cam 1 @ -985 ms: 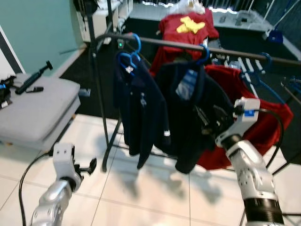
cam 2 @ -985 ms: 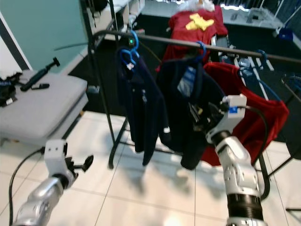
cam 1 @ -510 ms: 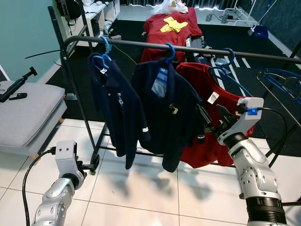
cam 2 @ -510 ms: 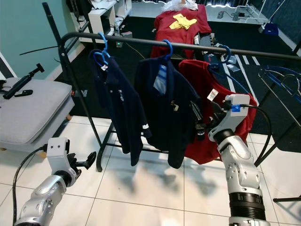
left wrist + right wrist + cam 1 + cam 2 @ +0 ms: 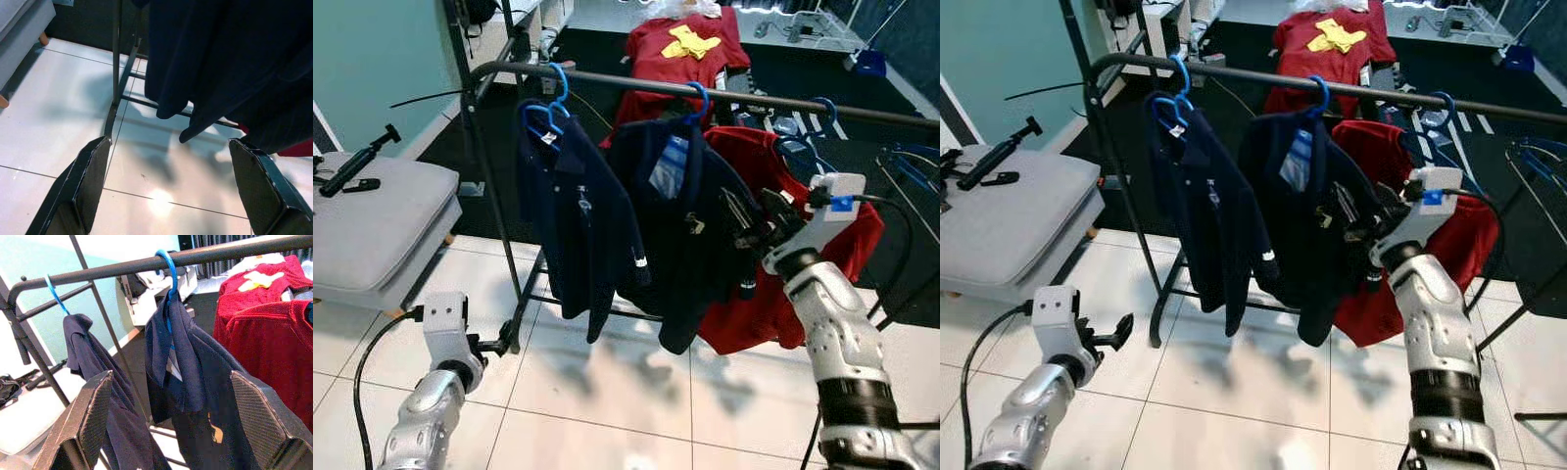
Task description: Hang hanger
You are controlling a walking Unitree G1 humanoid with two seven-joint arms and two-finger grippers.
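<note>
A: Hanger (image 5: 697, 102) with the navy shirt sits hooked on the rail (image 5: 636, 86) in the eye view, same as half a second back; right gripper (image 5: 756, 221) just beside the shirt.

B: Right wrist view: fingers (image 5: 85, 423) spread wide, holding nothing. Looks hung. Left gripper (image 5: 168, 188) open too, low over the floor tiles (image 5: 58, 127).

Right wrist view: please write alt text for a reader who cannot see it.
Between the open right tool's two black fingers, a navy shirt hangs on a blue hanger hooked over a dark rail. Another navy shirt hangs on a second blue hanger on one side, and a red shirt hangs on the other.
</note>
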